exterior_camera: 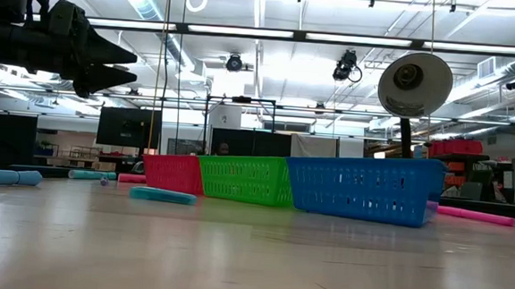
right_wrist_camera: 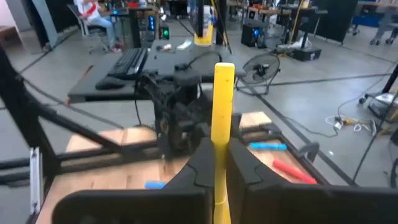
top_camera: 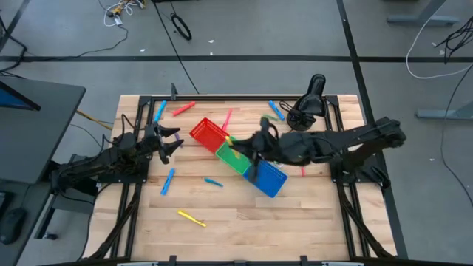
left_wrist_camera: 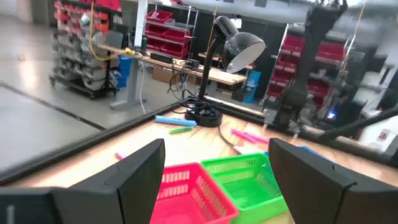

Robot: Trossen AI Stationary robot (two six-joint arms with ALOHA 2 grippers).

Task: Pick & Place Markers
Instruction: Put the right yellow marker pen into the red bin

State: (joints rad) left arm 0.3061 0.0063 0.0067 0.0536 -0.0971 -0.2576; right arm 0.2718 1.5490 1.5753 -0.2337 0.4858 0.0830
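My right gripper (top_camera: 238, 145) reaches out from the table's right and hangs over the green bin (top_camera: 233, 157), shut on a yellow marker (right_wrist_camera: 222, 99). The red bin (top_camera: 209, 133), the green bin and the blue bin (top_camera: 270, 177) stand on the table in a slanting row. Loose markers lie flat on the wood: blue (top_camera: 160, 111), red (top_camera: 183, 109), pink (top_camera: 226, 118), blue (top_camera: 168, 181), blue (top_camera: 213, 182), yellow (top_camera: 191, 219). My left gripper (top_camera: 168, 142) waits open at the table's left, left of the red bin, with nothing between its fingers. My right gripper pinches the yellow marker's lower length (right_wrist_camera: 222, 146) between its two fingers, one finger (right_wrist_camera: 199, 165) on each side. The marker's free end (right_wrist_camera: 224, 67) stands out well past the fingertips. It is lifted clear of the table, above the bins.
A black desk lamp (top_camera: 314, 96) stands at the far right of the table, with a blue marker (top_camera: 276, 109) and a green marker (top_camera: 270, 118) near its base. A pink marker (top_camera: 302, 171) lies right of the blue bin. The near half of the table holds little.
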